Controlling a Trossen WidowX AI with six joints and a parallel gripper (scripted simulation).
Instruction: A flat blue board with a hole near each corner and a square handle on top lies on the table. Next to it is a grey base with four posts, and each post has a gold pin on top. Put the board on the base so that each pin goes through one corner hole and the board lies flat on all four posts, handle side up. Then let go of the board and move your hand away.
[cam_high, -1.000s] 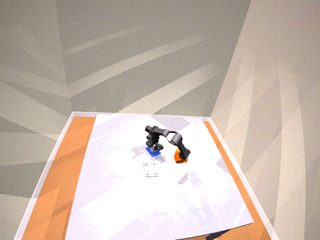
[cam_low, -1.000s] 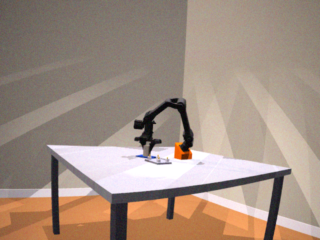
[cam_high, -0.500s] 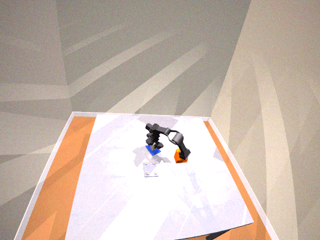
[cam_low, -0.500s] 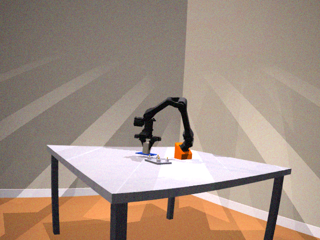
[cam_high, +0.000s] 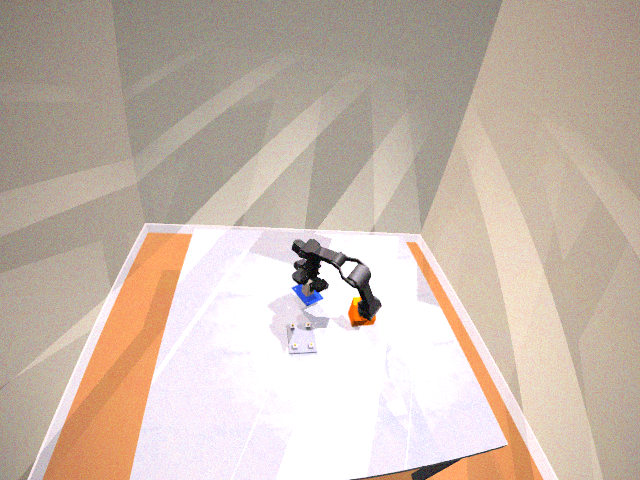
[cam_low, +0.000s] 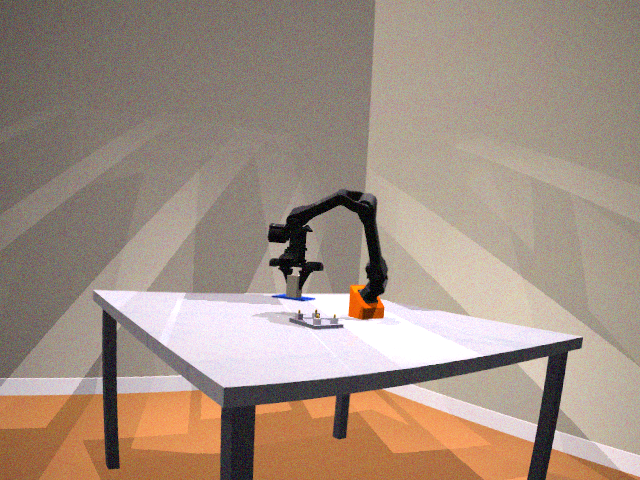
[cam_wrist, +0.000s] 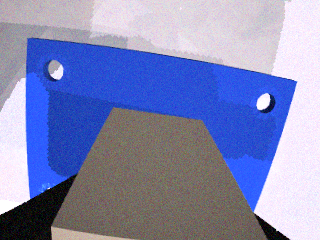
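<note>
Exterior: pincer (cam_low: 295, 281) closed on board's handle (cam_low: 293, 286) (cam_high: 308, 289) (cam_wrist: 155, 175).

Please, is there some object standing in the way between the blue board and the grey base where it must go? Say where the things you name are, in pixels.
Nothing visible stands between the board (cam_high: 313, 298) (cam_low: 280, 296) (cam_wrist: 165, 75) and the base (cam_high: 301, 338) (cam_low: 312, 325). The orange block (cam_high: 355, 316) (cam_low: 358, 310) is off to one side. The pins do rise from the base, so the board must come over them.
</note>
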